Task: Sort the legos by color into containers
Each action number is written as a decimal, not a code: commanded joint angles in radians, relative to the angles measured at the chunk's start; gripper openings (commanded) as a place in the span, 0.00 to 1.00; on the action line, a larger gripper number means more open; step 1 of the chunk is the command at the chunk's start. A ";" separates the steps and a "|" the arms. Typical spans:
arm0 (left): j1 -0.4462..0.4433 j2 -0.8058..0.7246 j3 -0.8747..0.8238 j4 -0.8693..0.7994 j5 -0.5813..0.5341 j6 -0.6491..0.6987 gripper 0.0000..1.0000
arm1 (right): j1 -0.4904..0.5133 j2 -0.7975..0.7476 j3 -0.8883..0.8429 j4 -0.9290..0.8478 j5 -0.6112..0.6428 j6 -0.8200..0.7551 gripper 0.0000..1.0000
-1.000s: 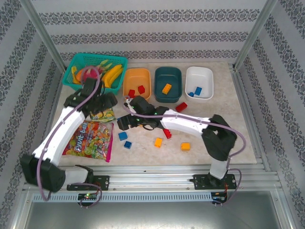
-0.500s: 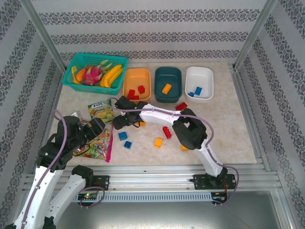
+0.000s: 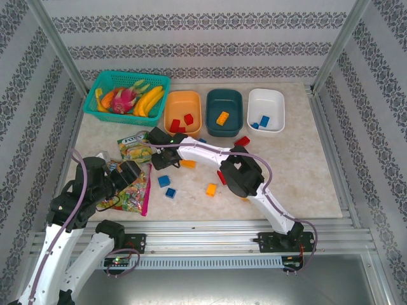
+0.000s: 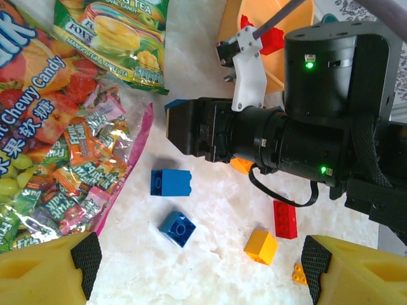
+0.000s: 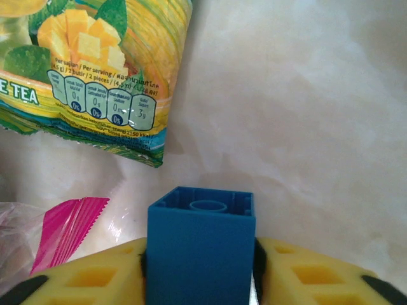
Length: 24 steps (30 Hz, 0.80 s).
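Right claw (image 5: 201,279) clamps a blue lego (image 5: 201,244) near the tea packet (image 5: 95,76); left claw (image 4: 200,267) gapes wide, seemingly empty.

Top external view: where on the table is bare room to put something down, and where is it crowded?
The largest bare patch of table lies right of the right arm, between the white bowl and the near edge. A smaller one: between the basket and the tea bag. Crowded: the middle, before the orange bowl, with loose legos around the right arm.

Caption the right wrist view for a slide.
Right gripper pinches a blue brick between yellow fingers, a tea packet on the pale table beyond.
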 commanded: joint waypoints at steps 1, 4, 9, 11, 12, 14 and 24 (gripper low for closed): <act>-0.005 -0.011 0.004 0.006 0.042 0.008 0.84 | 0.003 0.002 0.041 -0.039 0.030 0.000 0.36; -0.005 -0.005 -0.007 0.037 0.072 0.011 0.84 | 0.003 -0.048 0.021 -0.034 0.046 0.001 0.31; -0.005 0.045 -0.011 0.146 0.146 0.026 0.83 | -0.034 -0.211 -0.070 -0.014 0.083 0.012 0.27; -0.006 0.079 -0.015 0.226 0.186 0.022 0.82 | -0.067 -0.295 -0.130 0.000 0.095 0.016 0.26; -0.005 0.101 -0.014 0.273 0.207 0.019 0.82 | -0.090 -0.342 -0.165 0.008 0.100 0.016 0.26; -0.007 0.159 -0.013 0.351 0.241 0.016 0.82 | -0.142 -0.421 -0.221 0.006 0.104 0.016 0.25; -0.168 0.540 0.150 0.583 0.274 0.098 0.82 | -0.607 -0.696 -0.490 0.003 0.009 -0.030 0.25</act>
